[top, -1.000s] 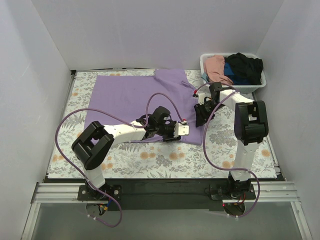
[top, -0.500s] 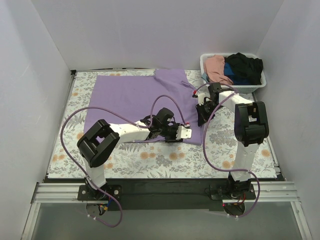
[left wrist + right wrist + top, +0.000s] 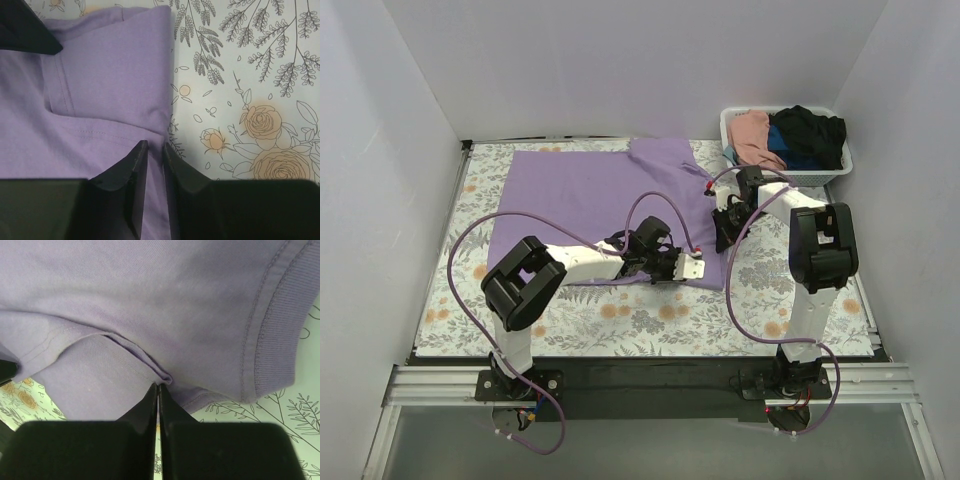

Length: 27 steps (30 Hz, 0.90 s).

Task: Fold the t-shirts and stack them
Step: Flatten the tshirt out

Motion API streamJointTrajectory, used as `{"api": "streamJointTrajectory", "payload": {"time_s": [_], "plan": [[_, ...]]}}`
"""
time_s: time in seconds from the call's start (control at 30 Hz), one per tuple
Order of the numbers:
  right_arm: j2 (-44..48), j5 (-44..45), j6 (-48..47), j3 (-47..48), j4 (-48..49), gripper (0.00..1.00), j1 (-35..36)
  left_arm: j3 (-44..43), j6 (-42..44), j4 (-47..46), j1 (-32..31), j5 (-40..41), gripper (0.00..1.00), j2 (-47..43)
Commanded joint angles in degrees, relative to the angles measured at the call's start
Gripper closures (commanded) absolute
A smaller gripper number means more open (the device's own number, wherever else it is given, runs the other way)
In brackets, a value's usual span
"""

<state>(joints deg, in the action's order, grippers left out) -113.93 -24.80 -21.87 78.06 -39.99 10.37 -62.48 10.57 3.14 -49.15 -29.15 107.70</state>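
Shirt (image 3: 585,200), lavender: lying spread flat on table (image 3: 620,318). Judged light, limp, likely sagging and creasing when lifted; hems and seams offering best hold. Left gripper (image 3: 690,268) pinching near-right hem, jaws almost together. Right gripper (image 3: 720,238) clamping a fold beside the collar

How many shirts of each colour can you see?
Purple shirt: 1, spread on the table
Pink shirt: 1, in the basket
Blue shirt: 1, in the basket
Black shirt: 1, in the basket
Total: 4 that show; the heap in the basket may hide more.
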Motion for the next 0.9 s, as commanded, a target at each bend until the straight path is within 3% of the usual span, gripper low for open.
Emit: {"api": "streamJointTrajectory", "payload": {"time_s": [0.0, 0.1, 0.2, 0.23, 0.33, 0.53, 0.7, 0.87], "plan": [[2.1, -0.6, -1.5, -1.2, -0.1, 0.99, 0.4, -2.1, -1.6, -0.9, -0.2, -1.2, 0.85, -2.2], [2.1, -0.2, -1.7, -1.3, -0.3, 0.98, 0.4, -2.4, -3.2, -0.9, -0.2, -1.5, 0.95, -3.2], [2.2, -1.0, -1.7, -1.2, -0.7, 0.70, -0.3, -1.6, -3.1, -0.7, -0.2, -1.9, 1.00, -4.6], [2.3, -1.5, -1.6, -0.9, -1.0, 0.55, -0.9, -1.4, -3.0, -0.6, -0.2, -2.1, 1.00, -5.1], [2.7, -4.9, -1.9, 0.6, -2.4, 0.34, -2.8, -1.2, -2.1, 2.5, -0.2, -5.1, 1.00, -7.8], [3.2, -8.6, -3.4, 3.1, -5.8, 0.24, -5.8, 1.2, 2.4, 14.3, -0.3, -16.3, 1.00, -15.3], [3.6, -14.1, -8.0, 3.4, -10.3, 0.13, -8.0, 5.6, 15.0, 27.6, -1.4, -19.5, 1.00, -19.2], [4.1, -10.2, -10.0, 2.3, -11.6, 0.17, -8.1, 15.7, 26.0, 32.3, -5.2, -18.2, 1.00, -25.1]]}}
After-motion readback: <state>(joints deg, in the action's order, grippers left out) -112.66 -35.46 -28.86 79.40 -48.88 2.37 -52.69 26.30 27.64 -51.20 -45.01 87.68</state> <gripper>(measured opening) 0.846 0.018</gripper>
